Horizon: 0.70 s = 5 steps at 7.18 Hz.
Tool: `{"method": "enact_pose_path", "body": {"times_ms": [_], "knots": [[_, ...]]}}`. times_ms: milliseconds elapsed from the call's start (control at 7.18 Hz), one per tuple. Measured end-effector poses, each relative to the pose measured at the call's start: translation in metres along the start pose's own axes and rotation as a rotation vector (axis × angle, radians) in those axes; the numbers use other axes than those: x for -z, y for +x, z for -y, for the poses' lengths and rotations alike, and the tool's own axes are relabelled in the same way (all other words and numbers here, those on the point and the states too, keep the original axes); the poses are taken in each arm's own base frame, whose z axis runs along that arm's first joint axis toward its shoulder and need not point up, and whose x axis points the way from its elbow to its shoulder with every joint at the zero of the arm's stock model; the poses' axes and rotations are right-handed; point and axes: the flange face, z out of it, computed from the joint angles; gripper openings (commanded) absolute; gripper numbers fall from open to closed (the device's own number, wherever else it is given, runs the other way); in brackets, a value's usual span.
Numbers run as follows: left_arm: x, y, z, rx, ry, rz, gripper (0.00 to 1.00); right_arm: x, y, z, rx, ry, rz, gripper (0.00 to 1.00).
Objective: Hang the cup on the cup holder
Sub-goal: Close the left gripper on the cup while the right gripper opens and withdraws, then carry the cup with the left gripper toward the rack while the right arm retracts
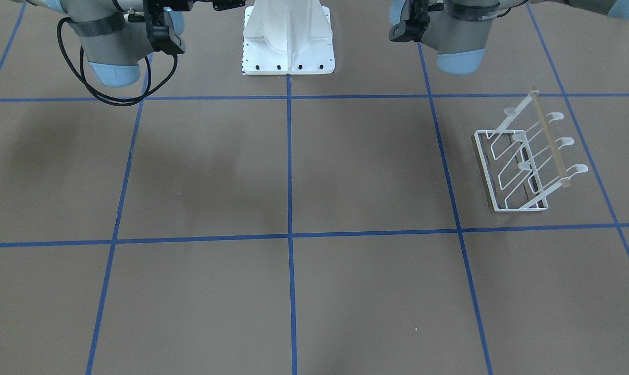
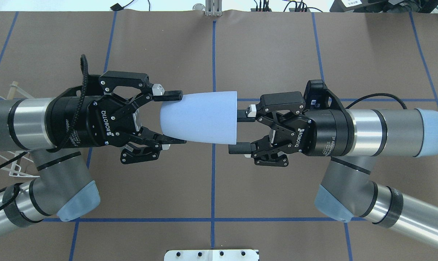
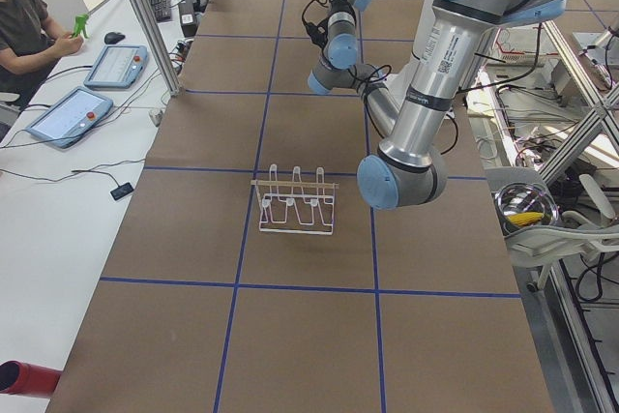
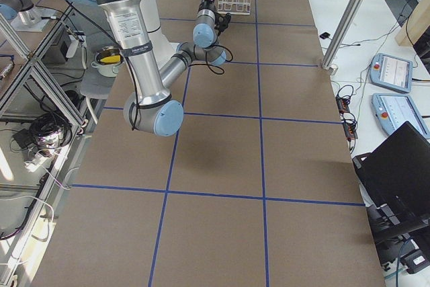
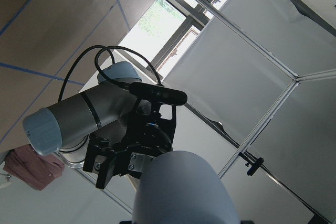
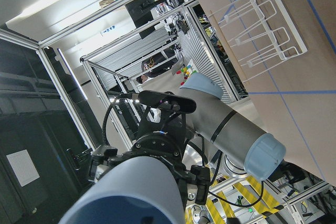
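- In mid-air over the middle of the table (image 1: 345,172), between the two claws: cup (image 2: 200,117), light blue, lying horizontal, narrow base toward the robot's left, wide rim toward its right.
- On the base end: left gripper (image 2: 180,117), fingers pressed against opposite sides of the cup, pinching it.
- At the rim end: right gripper (image 2: 236,130), fingers spread wide, one fingertip level with the cup's mouth, the other just outside the rim's edge; contact with the cup not clear.
- On the table at the robot's left side, well apart from the cup: cup holder (image 1: 525,165), white wire, standing on its rectangular base, prongs slanted with rounded tips.
- Across the top of the holder: pale beige rod (image 1: 550,139).
- In the overhead view: holder mostly hidden under the left arm (image 2: 26,123).
- In the left wrist view: cup (image 5: 178,192) at the lower edge, right gripper behind it.
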Motion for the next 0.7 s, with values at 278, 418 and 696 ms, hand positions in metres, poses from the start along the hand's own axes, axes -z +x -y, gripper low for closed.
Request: {"method": "enact_pose_path", "body": {"times_ms": [278,418,696], "knots": [[0.003,0.001,-0.004,-0.004,-0.006,-0.001,0.0,0.019,-0.008,0.008,0.034,0.015,0.007,1.0],[0.006,0.002,-0.006,-0.007,-0.006,-0.002,0.0,0.038,-0.014,0.017,0.058,0.038,-0.008,1.0],[0.029,0.01,-0.002,-0.042,0.035,-0.005,0.0,0.091,-0.04,0.048,0.141,0.107,-0.091,1.0]]}}
